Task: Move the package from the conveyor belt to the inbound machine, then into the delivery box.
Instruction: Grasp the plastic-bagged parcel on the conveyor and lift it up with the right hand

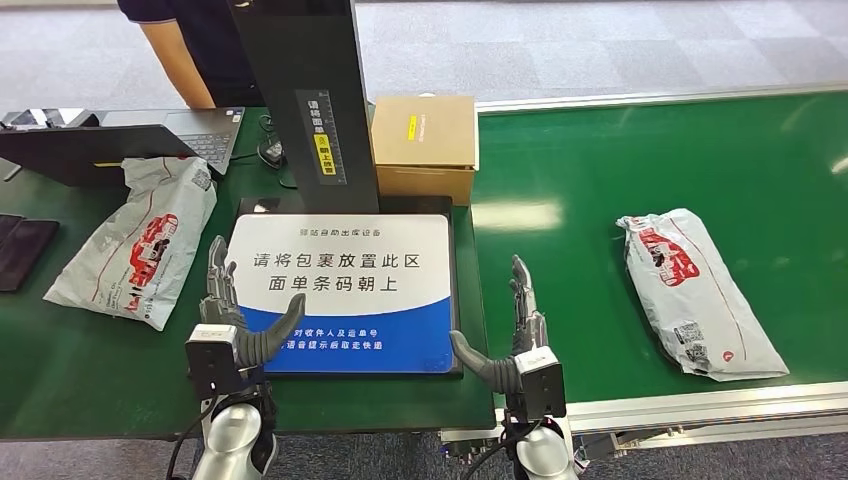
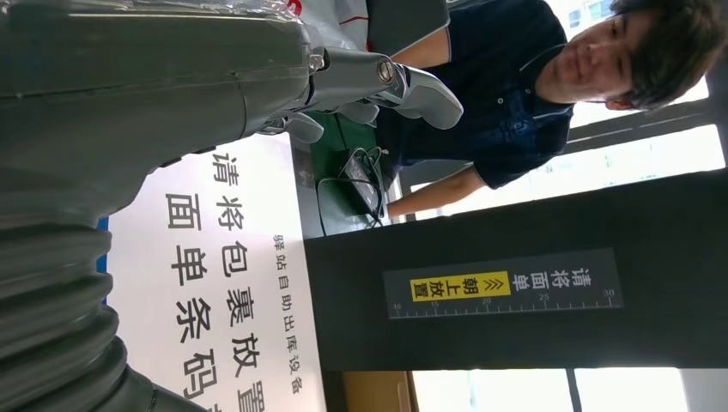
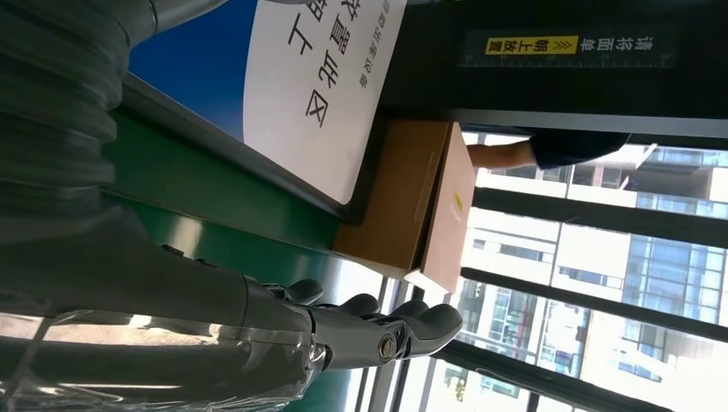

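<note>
A white plastic package (image 1: 700, 293) with red print lies on the green conveyor belt (image 1: 620, 160) at the right. The inbound machine's white and blue scan pad (image 1: 345, 285) sits in the middle under its black post (image 1: 315, 100). My left hand (image 1: 235, 315) hovers open over the pad's near left corner, holding nothing. My right hand (image 1: 512, 335) stands open at the pad's near right edge, well left of the package. The left wrist view shows my left hand's fingers (image 2: 403, 86) spread above the pad (image 2: 232, 275). Past my right hand's fingers (image 3: 386, 326) sits the cardboard box (image 3: 421, 206).
A second white package (image 1: 140, 250) lies on the green table left of the pad. A closed cardboard box (image 1: 425, 145) stands behind the pad. A laptop (image 1: 120, 140) and a person (image 1: 195, 45) are at the back left. A dark item (image 1: 22, 250) lies at the left edge.
</note>
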You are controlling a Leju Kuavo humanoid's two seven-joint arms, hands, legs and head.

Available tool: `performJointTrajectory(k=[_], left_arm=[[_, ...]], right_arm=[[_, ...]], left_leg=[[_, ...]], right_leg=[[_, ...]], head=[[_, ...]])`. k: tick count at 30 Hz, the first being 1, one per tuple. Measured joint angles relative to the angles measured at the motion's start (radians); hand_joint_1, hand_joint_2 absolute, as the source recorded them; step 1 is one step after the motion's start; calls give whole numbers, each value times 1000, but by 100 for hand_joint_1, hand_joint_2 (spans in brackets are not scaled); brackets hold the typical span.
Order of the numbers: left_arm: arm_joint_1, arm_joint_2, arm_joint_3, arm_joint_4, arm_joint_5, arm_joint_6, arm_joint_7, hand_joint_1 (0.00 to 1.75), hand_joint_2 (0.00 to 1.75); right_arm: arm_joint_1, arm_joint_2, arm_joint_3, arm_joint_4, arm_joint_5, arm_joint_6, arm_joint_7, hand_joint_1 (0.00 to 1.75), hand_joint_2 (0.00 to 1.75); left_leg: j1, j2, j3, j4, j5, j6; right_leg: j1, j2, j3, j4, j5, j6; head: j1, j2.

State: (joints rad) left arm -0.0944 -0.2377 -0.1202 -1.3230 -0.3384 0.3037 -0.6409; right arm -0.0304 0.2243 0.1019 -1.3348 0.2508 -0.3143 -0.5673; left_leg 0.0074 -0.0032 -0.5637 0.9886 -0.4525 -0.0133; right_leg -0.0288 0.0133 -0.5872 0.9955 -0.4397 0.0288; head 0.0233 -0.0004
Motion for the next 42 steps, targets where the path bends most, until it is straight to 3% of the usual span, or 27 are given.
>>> performJointTrajectory(k=[11,22,29,33,42], left_arm=[[0,0,-1,1,0,-3,-1,0,175],[-21,0,-17,20,-6,-14,5,0,175],[-23,-2,-20,33,-18,66,-2,0,175],[34,5,-19,-15,-9,83,0,0,175],[53,5,-13,-76,4,63,20,0,175]], right_arm=[[5,0,-1,-5,-1,-5,0,0,175],[73,5,-18,-78,-13,-2,5,0,175],[101,3,-21,-94,-25,22,0,0,175],[88,0,1,-91,-65,32,11,0,175],[27,-3,26,-78,-56,31,47,0,175]], left_leg=[[0,0,0,0,0,0],[0,0,0,0,0,0],[0,0,-1,0,0,0],[0,0,-1,0,0,0],[0,0,-2,0,0,0]], right_leg=[[0,0,0,0,0,0],[0,0,-1,0,0,0],[0,0,0,0,0,0],[0,0,-1,0,0,0],[0,0,-1,0,0,0]], head=[[0,0],[0,0],[0,0],[0,0],[0,0]])
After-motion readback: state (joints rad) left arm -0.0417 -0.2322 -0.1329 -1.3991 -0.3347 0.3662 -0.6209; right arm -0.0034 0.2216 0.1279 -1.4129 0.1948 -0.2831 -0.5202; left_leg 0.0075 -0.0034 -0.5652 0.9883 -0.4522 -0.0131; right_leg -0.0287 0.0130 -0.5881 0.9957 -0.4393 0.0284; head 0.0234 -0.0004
